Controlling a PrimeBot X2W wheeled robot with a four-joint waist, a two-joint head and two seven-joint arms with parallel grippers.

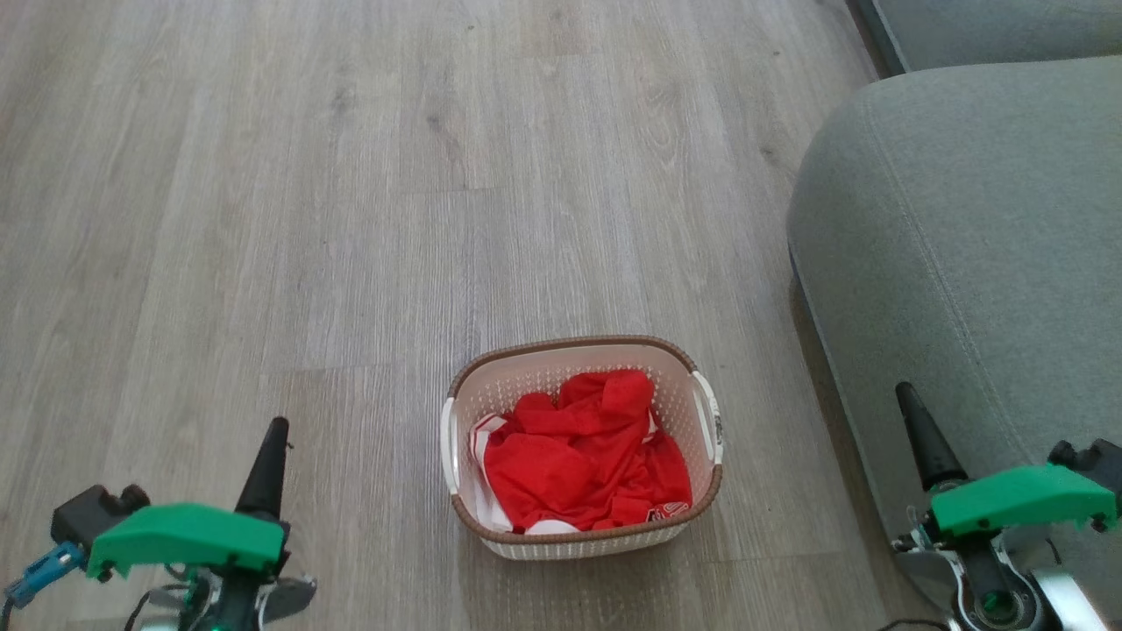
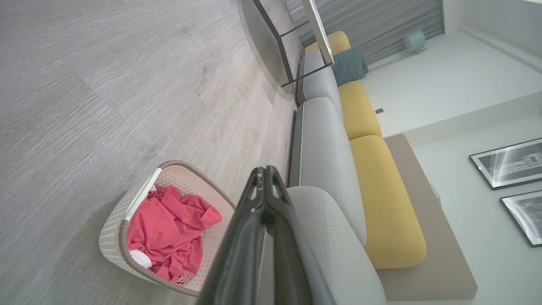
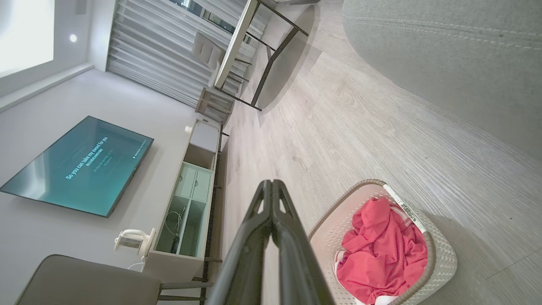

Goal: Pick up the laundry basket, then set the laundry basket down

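Note:
The laundry basket (image 1: 581, 536) stands on the wooden floor between my two arms, cream with perforated walls, a brown rim and white side handles. A crumpled red-and-white jersey (image 1: 585, 460) lies inside it. My left gripper (image 1: 273, 431) hovers to the basket's left, fingers pressed together and holding nothing. My right gripper (image 1: 905, 396) hovers to the basket's right, in front of the sofa, also shut and empty. The basket (image 2: 111, 224) lies left of the shut fingers in the left wrist view. In the right wrist view the basket (image 3: 442, 254) lies right of the shut fingers.
A grey sofa (image 1: 964, 254) rises close on the right, its edge a short way from the basket's right handle. In the wrist views a metal-legged table (image 3: 237, 46) stands farther off, and a TV cabinet (image 3: 190, 199) lines the far wall. Wooden floor (image 1: 351, 193) stretches ahead and left.

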